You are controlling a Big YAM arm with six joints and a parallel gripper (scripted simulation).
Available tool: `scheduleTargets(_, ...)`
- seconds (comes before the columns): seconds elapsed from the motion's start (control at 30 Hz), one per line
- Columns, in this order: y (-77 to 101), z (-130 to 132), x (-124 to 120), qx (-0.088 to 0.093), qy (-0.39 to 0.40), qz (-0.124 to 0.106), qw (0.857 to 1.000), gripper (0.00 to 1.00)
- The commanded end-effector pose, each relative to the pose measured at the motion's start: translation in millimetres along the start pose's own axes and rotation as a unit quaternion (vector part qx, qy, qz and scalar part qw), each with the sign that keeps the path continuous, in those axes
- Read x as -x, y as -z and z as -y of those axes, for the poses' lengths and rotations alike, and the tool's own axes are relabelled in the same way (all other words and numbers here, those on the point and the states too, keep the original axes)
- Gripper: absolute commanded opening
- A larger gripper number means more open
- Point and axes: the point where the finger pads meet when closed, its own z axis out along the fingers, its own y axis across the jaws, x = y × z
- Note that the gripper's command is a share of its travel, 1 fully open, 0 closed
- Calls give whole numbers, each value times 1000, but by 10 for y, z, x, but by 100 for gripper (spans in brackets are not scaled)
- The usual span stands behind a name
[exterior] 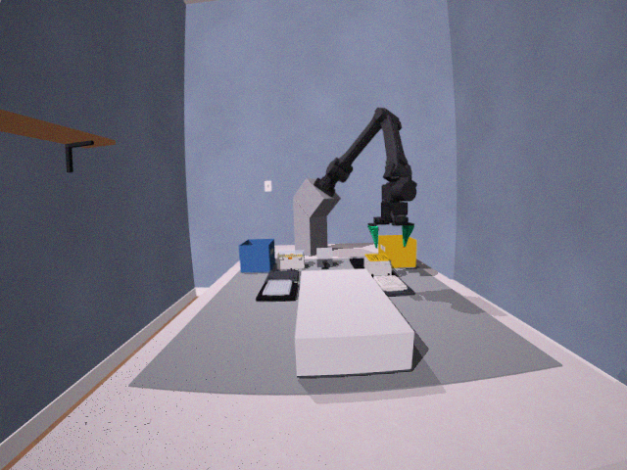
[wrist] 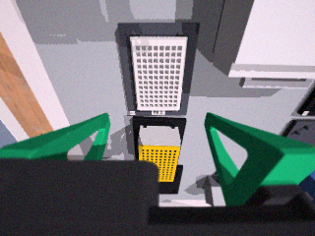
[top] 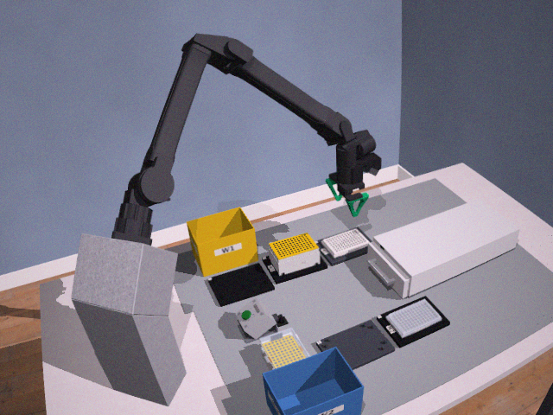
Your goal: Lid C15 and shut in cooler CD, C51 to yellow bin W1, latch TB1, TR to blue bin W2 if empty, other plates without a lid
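My gripper (top: 347, 201) is open and empty. It hangs well above the bench, just behind a white assay plate (top: 345, 243) that sits in a black nest. In the wrist view this plate (wrist: 158, 73) lies ahead of my fingers. The tip rack TR (wrist: 158, 154) with its yellow top is to the left of them. A second plate with a pale gridded top (top: 413, 317) sits in a black nest at the front right. The cooler CD (top: 446, 247) stands to the right, with its drawer handle (top: 382, 272) facing the plates. The yellow bin W1 (top: 221, 241) is left of TR (top: 294, 252).
An empty black nest (top: 241, 284) lies in front of W1. The green key DONE (top: 244, 315) sits on a grey block. The tip box TB1 (top: 283, 350) stands beside the blue bin W2 (top: 312, 384). A dark grey nest (top: 357, 342) lies next to it. The arm's grey base block (top: 124, 308) is at the left.
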Motion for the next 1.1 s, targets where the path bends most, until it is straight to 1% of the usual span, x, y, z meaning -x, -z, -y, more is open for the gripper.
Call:
scheduleTargets(0.0, -33, 3, 7, -2, -3, -5, 1000, 100)
scheduleTargets(0.5, -33, 3, 7, -2, -3, -5, 1000, 100)
scheduleTargets(0.53, -57, -38, 6, 0, -2, -5, 1000, 100)
scheduleTargets(0.63, -82, -90, 94, 4, 4, 8, 1000, 100)
scheduleTargets(0.77, -110, -122, 145, 6, 7, 13, 1000, 100)
scheduleTargets(1.07, -201, -128, 154, 6, 7, 14, 1000, 100)
